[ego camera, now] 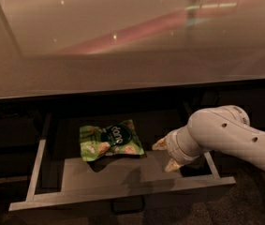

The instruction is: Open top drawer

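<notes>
The top drawer [122, 191] was seen pulled far out, with the counter [122, 55] above it. A green snack bag [111, 142] was laid flat on the drawer's grey floor, left of its middle. The gripper [166, 154] was held inside the drawer at its right side, near the bag but not touching it. Its two fingers [160, 144] were spread apart.

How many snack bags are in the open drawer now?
1. The green snack bag lies in the top drawer, left of centre on its floor. The pincer is inside the drawer to the bag's right, open and empty. The arm may hide more there.
</notes>
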Controlling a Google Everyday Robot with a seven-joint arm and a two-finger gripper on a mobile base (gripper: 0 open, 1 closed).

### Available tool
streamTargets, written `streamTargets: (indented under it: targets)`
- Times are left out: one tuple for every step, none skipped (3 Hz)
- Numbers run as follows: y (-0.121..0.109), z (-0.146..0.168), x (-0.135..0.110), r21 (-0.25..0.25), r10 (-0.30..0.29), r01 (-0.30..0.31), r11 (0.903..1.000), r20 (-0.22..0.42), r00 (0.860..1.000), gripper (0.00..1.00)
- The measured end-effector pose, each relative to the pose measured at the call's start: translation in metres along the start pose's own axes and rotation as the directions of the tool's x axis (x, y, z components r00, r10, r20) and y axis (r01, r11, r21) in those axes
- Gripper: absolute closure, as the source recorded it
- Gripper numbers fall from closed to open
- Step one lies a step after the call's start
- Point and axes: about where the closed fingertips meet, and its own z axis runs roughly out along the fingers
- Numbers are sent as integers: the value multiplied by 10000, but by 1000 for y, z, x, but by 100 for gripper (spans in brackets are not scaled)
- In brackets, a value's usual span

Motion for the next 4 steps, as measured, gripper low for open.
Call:
streamTargets:
  targets:
    - [0,0,0,-1,-1,1,10000,0,10000,0]
    - [0,0,0,1,-2,2,10000,0,10000,0]
    - [9,0,-5,143,-69,69,9999,5,10000,0]
    - [56,9,-39,299,-687,691,9972,-132,9975,0]
